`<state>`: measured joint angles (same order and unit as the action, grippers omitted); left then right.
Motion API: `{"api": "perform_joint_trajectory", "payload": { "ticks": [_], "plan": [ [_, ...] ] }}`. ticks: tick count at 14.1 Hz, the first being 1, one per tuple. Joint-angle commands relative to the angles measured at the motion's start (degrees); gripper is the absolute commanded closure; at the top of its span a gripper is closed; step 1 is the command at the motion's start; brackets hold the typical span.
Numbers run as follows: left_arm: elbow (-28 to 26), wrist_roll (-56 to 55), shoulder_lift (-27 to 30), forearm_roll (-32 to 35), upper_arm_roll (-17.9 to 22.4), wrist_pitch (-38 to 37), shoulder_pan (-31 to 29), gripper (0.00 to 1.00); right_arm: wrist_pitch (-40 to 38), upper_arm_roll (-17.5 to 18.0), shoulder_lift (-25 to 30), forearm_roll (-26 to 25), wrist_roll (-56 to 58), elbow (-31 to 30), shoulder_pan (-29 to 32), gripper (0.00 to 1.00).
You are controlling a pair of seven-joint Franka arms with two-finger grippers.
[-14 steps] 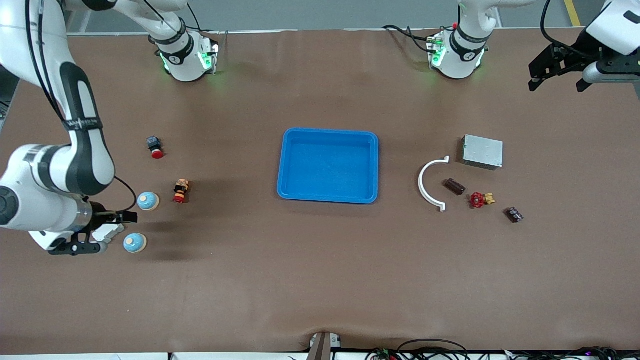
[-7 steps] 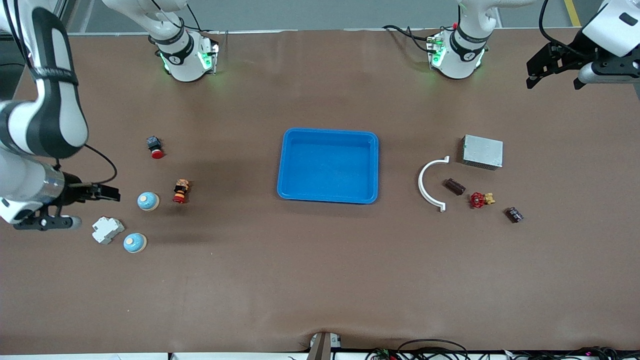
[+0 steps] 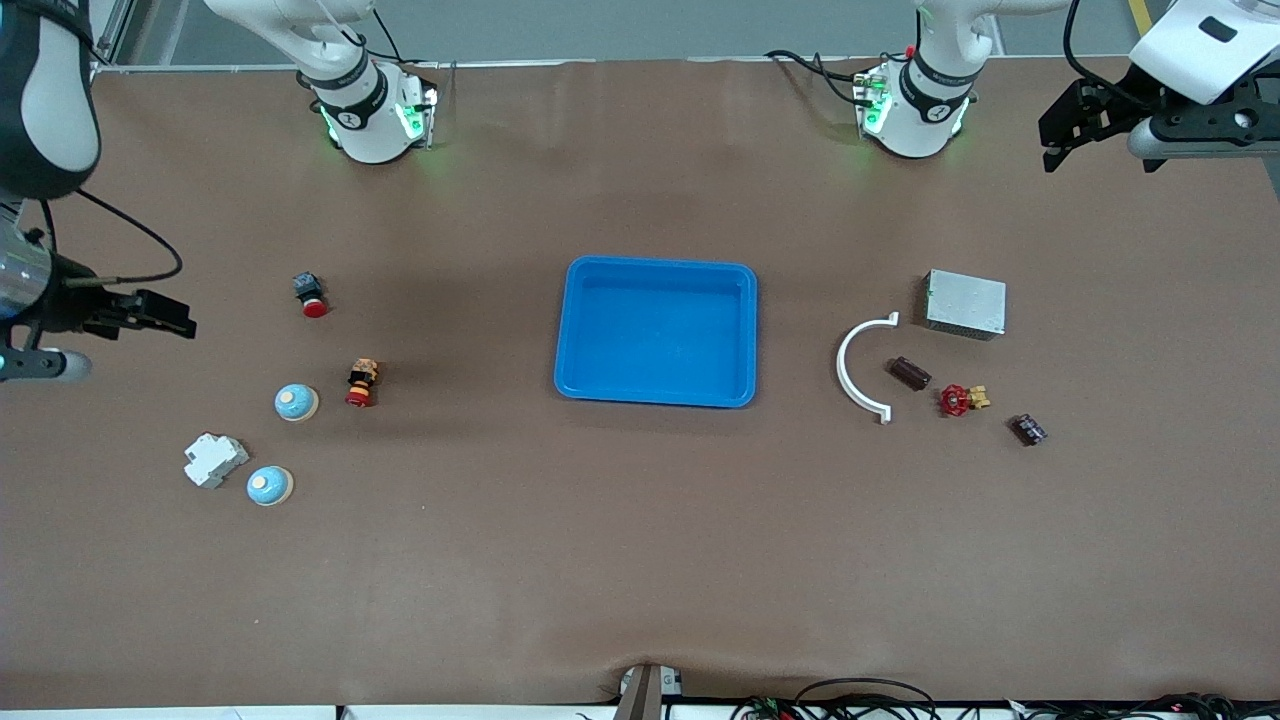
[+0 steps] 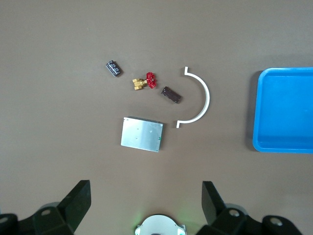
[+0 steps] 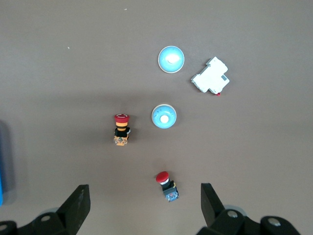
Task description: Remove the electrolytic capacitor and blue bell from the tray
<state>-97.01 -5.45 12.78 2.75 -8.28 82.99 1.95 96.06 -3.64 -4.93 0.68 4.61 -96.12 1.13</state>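
Observation:
Two blue dome bells (image 3: 296,402) (image 3: 269,486) sit near the right arm's end of the table; in the right wrist view they are bells (image 5: 164,116) (image 5: 171,59). A dark brown capacitor (image 3: 911,373) (image 4: 171,95) lies beside a white arc toward the left arm's end. A second dark, capacitor-like part (image 3: 1028,429) (image 4: 114,68) lies nearer the front camera. My right gripper (image 3: 125,342) (image 5: 144,203) hangs open and empty, high over the table's edge beside the bells. My left gripper (image 3: 1098,160) (image 4: 145,200) is open and empty, high over the table near its base.
A blue tray (image 3: 570,330) sits mid-table. A white breaker (image 3: 214,459) and two red push buttons (image 3: 311,294) (image 3: 361,382) lie by the bells. A white arc (image 3: 850,370), a metal box (image 3: 964,303) and a red valve (image 3: 960,400) lie around the capacitor.
My right gripper has drawn away from over the breaker and bells, up and toward the table's edge. My left gripper has shifted slightly toward its base. Nothing on the table moved.

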Motion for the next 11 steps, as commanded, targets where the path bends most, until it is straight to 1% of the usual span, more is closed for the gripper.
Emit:
{"api": "perform_joint_trajectory", "payload": {
  "ticks": [1,6,8,11],
  "plan": [
    [0.7,-0.1,0.3,0.9,0.4,-1.2,-0.7,0.00,-0.7,0.1,5.0,0.2,-2.8,-2.5,-0.9,0.00],
    [0.7,-0.2,0.6,0.9,0.4,-1.3,-1.4,0.00,-2.3,0.2,9.0,1.0,-5.0,-2.3,-2.5,0.00],
    [0.4,-0.2,0.6,0.8,0.3,-1.9,-2.9,0.00,-3.1,0.4,9.2,0.9,-5.0,-0.6,-2.5,0.00],
    [0.5,-0.1,0.8,0.5,0.0,-1.6,-2.9,0.00,-4.4,0.4,9.1,0.9,-5.5,1.7,-3.2,0.00]
  ]
}}
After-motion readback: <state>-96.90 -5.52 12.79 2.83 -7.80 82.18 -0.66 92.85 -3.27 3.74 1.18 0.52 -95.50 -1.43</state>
